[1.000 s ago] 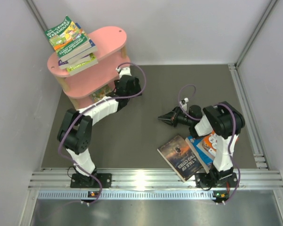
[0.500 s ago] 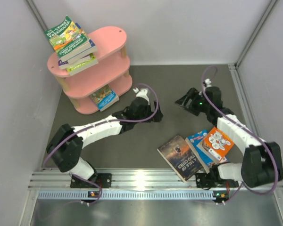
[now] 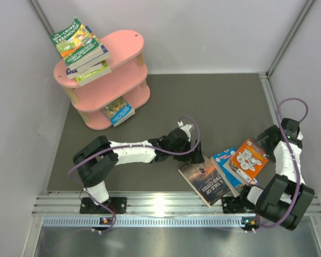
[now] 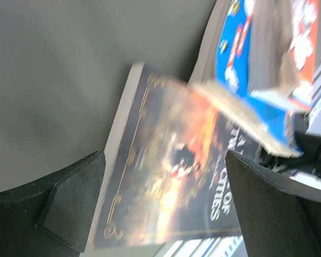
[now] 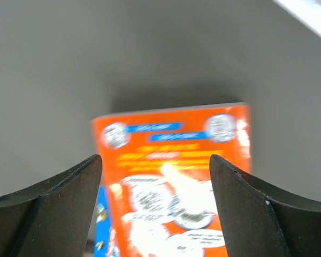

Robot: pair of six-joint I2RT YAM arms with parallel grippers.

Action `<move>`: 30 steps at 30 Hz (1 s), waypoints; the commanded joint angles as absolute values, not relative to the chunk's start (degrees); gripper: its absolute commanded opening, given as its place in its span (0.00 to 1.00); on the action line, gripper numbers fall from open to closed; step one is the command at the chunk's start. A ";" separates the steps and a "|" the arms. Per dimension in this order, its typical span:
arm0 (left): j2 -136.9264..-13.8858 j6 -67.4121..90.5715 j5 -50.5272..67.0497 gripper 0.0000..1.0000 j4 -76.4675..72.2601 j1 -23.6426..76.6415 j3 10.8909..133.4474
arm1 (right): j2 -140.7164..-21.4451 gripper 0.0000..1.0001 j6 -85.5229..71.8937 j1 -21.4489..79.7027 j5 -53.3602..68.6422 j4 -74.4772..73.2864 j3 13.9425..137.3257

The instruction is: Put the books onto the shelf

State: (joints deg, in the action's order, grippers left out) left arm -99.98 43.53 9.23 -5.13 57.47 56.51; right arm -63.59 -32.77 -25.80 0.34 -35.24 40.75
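Dark brown book (image 3: 206,179) lies flat | left gripper (image 4: 166,187) at its far edge, jaws apart, empty | right gripper (image 5: 155,187) to its right, over orange book (image 3: 247,159), jaws apart, empty

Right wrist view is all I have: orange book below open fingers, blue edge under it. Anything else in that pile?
Observer: Yes, the blue book under the orange book overlaps a dark "A Tale of Two Cities" paperback, on the left arm's side.
Operator: Left arm?
Observer: Left gripper open above that dark paperback, holding nothing.
Operator: Shelf?
Observer: Pink shelf holds a stack of books on top, one book on its bottom tier.
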 commanded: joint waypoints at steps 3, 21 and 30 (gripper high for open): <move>-93.27 45.44 8.71 0.99 -9.05 57.92 48.09 | -67.41 0.80 -34.45 -34.71 -2.46 -36.91 37.54; -92.28 46.58 5.89 0.99 -8.44 57.92 42.63 | -64.77 0.80 -42.00 -24.72 5.09 -28.31 23.74; -92.55 46.85 3.52 0.99 -5.63 57.92 43.86 | -71.02 0.00 -46.06 -12.57 10.28 -13.46 18.02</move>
